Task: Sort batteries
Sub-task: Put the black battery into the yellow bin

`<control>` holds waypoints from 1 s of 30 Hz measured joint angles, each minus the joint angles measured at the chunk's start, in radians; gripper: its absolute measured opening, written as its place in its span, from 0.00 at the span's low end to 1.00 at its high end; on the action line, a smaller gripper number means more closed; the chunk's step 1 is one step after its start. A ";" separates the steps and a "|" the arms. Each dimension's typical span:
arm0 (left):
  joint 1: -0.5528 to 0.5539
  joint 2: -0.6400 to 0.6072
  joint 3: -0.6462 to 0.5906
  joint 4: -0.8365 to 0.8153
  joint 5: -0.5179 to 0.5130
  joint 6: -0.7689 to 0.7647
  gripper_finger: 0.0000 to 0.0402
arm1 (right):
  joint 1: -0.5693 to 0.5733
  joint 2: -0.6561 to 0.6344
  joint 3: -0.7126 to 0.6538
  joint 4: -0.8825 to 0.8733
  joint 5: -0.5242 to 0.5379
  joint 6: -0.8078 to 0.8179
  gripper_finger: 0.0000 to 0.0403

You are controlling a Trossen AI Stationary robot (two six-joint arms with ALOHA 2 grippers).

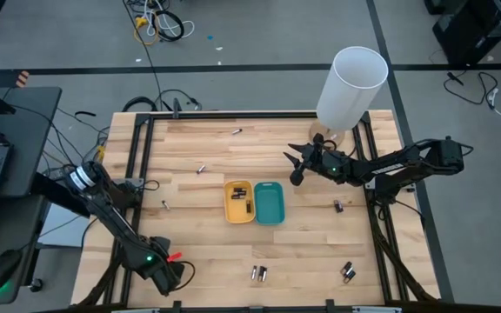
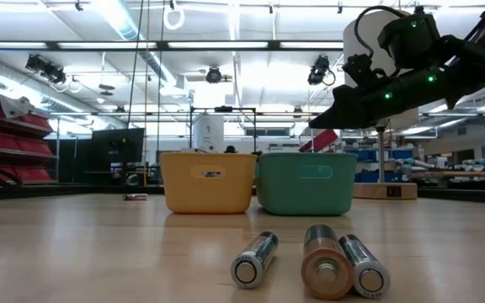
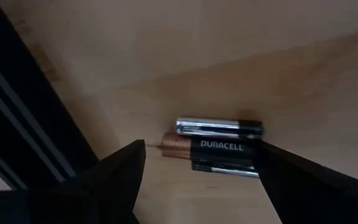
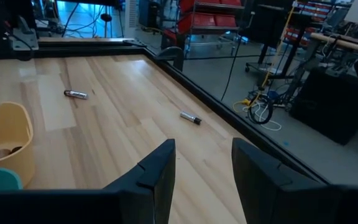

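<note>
Three batteries [image 3: 219, 146] lie side by side on the wood near the dark rail at the table's near left corner. My left gripper [image 3: 201, 149] points down over them, open, one finger on either side and apart from them. In the high view that arm [image 1: 170, 278] hides them. A yellow tray [image 1: 238, 201] with batteries in it and a teal tray [image 1: 269, 202] stand mid-table. My right gripper [image 1: 296, 169] hovers open and nearly level, to the right of and beyond the trays, holding nothing [image 4: 201, 168]. Three more batteries [image 2: 322, 265] lie at the near edge.
Single batteries lie scattered on the wood: far middle [image 1: 237, 131], left of the trays [image 1: 201, 168] [image 1: 165, 205], right [image 1: 338, 205] and near right [image 1: 348, 272]. A tall white cylinder [image 1: 350, 87] stands at the far right. Dark rails [image 1: 137, 174] frame the table.
</note>
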 joint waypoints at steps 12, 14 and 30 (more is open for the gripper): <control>-0.002 0.026 0.002 0.041 0.008 0.003 0.78 | 0.000 0.000 0.000 -0.003 0.000 0.000 0.36; -0.003 0.027 0.002 0.044 -0.015 0.016 0.78 | 0.000 0.000 0.000 -0.002 0.000 0.000 0.36; -0.003 0.028 0.002 0.043 -0.045 0.089 0.73 | 0.000 0.000 0.000 -0.006 0.000 0.000 0.36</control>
